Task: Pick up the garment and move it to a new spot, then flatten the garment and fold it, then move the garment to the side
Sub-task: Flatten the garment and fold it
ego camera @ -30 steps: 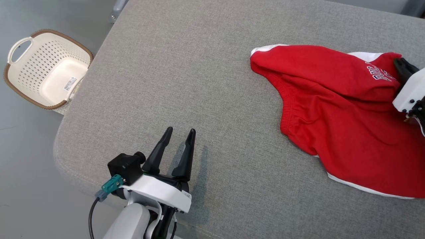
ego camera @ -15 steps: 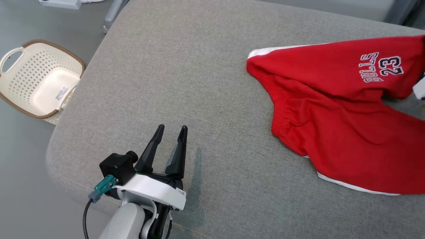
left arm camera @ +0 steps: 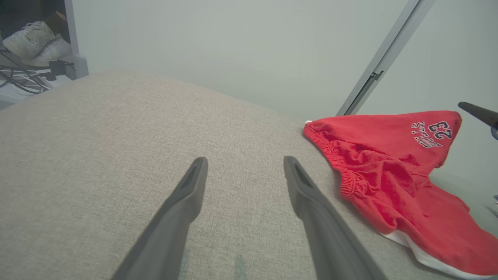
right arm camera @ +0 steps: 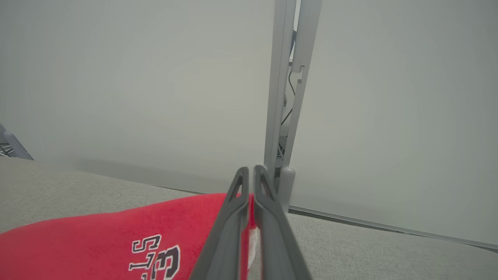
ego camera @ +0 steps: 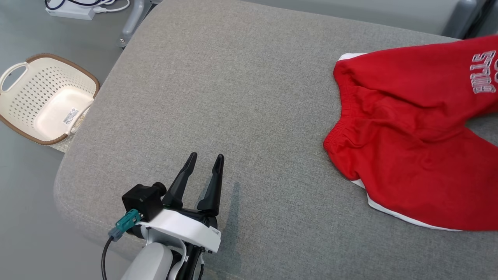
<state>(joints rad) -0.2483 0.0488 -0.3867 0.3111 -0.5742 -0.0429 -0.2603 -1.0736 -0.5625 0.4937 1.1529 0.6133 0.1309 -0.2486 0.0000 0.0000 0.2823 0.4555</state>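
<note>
The red garment (ego camera: 408, 155) was seen lying at the right of the grey cushion (ego camera: 233, 97), one leg lifted and pinched between the closed fingers of the right gripper (right arm camera: 251, 173). "BULLS 23" (left arm camera: 432, 134) was printed on that leg. The left gripper (ego camera: 207, 155) was held with fingers apart over bare cushion.

The left hand (ego camera: 206, 156) has two long dark fingers (ego camera: 180, 184), broad at the root and tapering to narrow tips. They rise from a white wrist plate (ego camera: 183, 228) that bears a small printed label at its right end. Just left of the plate sits a black boxy camera (ego camera: 142, 199) with a round lens. At the plate's lower left, a teal plug (ego camera: 126, 224) feeds a black cable (ego camera: 104, 258). Under the plate runs a pale grey forearm (ego camera: 151, 262). The right hand (right arm camera: 251, 170) has dark grey fingers with hollowed backs.
</note>
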